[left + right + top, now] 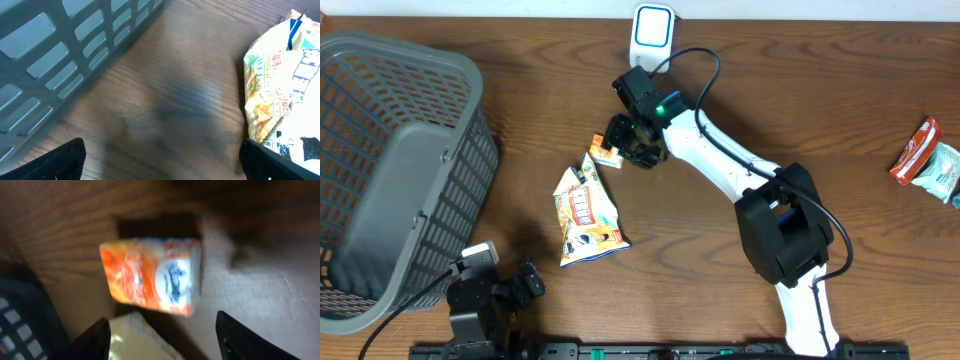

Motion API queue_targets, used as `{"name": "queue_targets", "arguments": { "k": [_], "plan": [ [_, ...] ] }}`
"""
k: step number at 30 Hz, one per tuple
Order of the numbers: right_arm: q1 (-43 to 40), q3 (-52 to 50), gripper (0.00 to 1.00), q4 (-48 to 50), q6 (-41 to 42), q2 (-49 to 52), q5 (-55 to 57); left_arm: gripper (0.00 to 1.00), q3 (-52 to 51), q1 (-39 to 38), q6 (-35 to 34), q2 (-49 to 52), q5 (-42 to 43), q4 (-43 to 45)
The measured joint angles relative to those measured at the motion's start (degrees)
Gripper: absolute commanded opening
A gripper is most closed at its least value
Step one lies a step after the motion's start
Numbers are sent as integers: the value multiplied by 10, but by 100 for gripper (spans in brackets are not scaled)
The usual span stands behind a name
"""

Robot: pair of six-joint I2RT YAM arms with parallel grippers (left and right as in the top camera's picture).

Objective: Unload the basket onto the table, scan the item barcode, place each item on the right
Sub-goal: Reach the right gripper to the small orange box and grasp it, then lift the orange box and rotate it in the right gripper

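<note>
Now | right claw (162,325) apart, orange packet (150,275) just ahead | left claw (162,150) wide, near basket wall (60,60)

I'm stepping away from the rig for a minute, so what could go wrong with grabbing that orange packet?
The packet lies close to the bag, so the right gripper might catch the bag's corner too. The packet is small and sits low, so it may get nudged instead of gripped. No barcode shows on its upper face, so it may reach the scanner facing wrongly.
</note>
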Motion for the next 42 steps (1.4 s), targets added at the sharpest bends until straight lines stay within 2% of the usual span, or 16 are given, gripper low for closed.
{"name": "queue_targets", "arguments": {
  "k": [15, 16, 17, 20, 21, 22, 26, 33, 37, 42],
  "plan": [
    [0, -83, 57, 114, 58, 3, 10, 98, 0, 0, 0, 0, 0, 0],
    [0, -83, 54, 121, 59, 5, 10, 98, 0, 0, 0, 0, 0, 0],
    [0, -83, 45, 127, 60, 8, 8, 98, 0, 0, 0, 0, 0, 0],
    [0, -82, 17, 147, 63, 19, -7, 98, 0, 0, 0, 0, 0, 0],
    [0, -81, 4, 151, 65, 24, -12, 98, 0, 0, 0, 0, 0, 0],
    [0, -79, 1, 153, 66, 30, -20, 98, 0, 0, 0, 0, 0, 0],
    [-1, -68, 1, 148, 38, 38, -40, 98, 0, 0, 0, 0, 0, 0],
    [-21, -71, 1, 135, -117, 35, -100, 98, 0, 0, 0, 0, 0, 0],
    [-64, -86, 1, 96, -280, 9, -151, 98, 0, 0, 0, 0, 0, 0],
    [-128, -93, 1, 6, -495, -96, -226, 98, 0, 0, 0, 0, 0, 0]
  ]
}}
